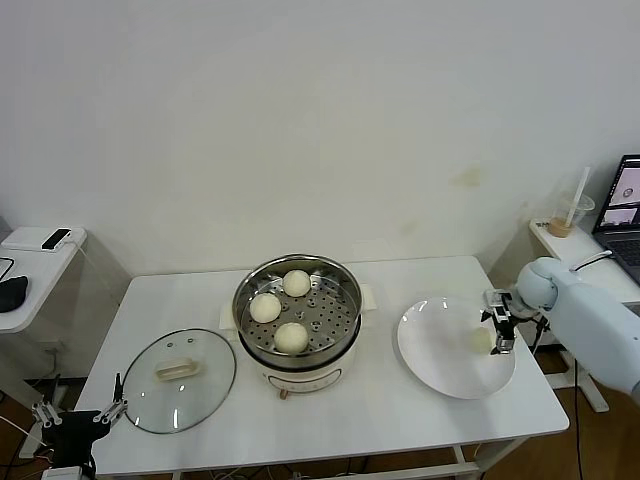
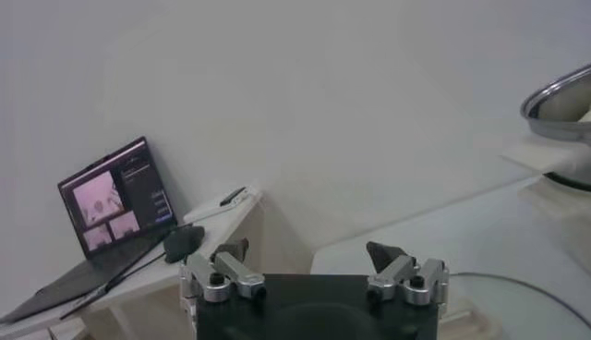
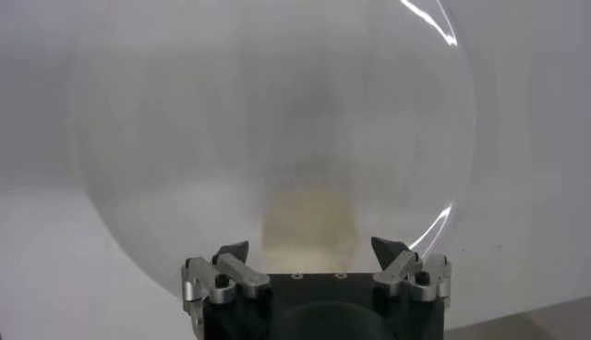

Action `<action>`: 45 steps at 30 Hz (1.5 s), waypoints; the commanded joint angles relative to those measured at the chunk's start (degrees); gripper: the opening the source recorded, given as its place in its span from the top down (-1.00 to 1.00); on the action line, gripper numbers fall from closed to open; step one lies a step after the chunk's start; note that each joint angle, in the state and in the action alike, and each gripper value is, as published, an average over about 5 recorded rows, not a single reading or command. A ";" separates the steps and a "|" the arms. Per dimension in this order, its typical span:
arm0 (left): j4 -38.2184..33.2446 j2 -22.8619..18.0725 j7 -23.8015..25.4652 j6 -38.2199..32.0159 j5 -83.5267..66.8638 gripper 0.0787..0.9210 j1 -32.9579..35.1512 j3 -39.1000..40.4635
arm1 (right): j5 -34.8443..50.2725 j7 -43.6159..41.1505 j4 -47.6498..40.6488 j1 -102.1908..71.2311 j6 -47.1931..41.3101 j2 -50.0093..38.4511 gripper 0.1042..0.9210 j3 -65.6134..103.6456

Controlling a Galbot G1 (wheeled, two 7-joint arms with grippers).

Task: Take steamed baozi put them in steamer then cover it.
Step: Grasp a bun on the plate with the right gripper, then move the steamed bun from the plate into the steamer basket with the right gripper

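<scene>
The steamer (image 1: 345, 285), a shiny steel pot on a cream base, stands mid-table with three steamed baozi (image 1: 296, 283) (image 1: 265, 308) (image 1: 291, 338) on its perforated tray. A fourth baozi (image 1: 481, 340) lies on the white plate (image 1: 440, 350) to the right. My right gripper (image 1: 497, 325) hangs open just over it; the right wrist view shows the bun (image 3: 307, 217) blurred between the spread fingers of that gripper (image 3: 310, 248). The glass cover (image 1: 180, 378) lies flat on the table left of the steamer. My left gripper (image 1: 75, 413) waits open off the table's front-left corner.
A side table on the left carries a phone (image 1: 55, 238) and a mouse (image 1: 10, 292). On the right another small table holds a laptop (image 1: 625, 205) and a drink cup (image 1: 565, 220). The steamer's rim (image 2: 559, 97) shows in the left wrist view.
</scene>
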 commanded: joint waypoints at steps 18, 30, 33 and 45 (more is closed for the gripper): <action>-0.04 0.19 -0.01 -0.04 -0.12 -0.77 -0.24 -0.02 | 2.58 -1.94 0.97 4.42 -1.96 0.10 -0.23 -2.55; -0.91 0.58 -0.06 0.10 -0.22 -0.77 -0.13 -0.07 | 15.43 -3.12 15.20 23.61 -7.15 -4.90 -0.22 -13.63; -0.92 0.64 -0.05 0.13 -0.22 -0.77 -0.32 0.02 | 19.52 -2.64 18.94 29.41 -9.18 -3.68 -0.23 -17.47; -0.19 0.93 0.02 0.15 -0.16 -0.77 -0.98 0.32 | 36.46 4.07 27.72 44.21 -18.58 8.91 -0.26 -28.66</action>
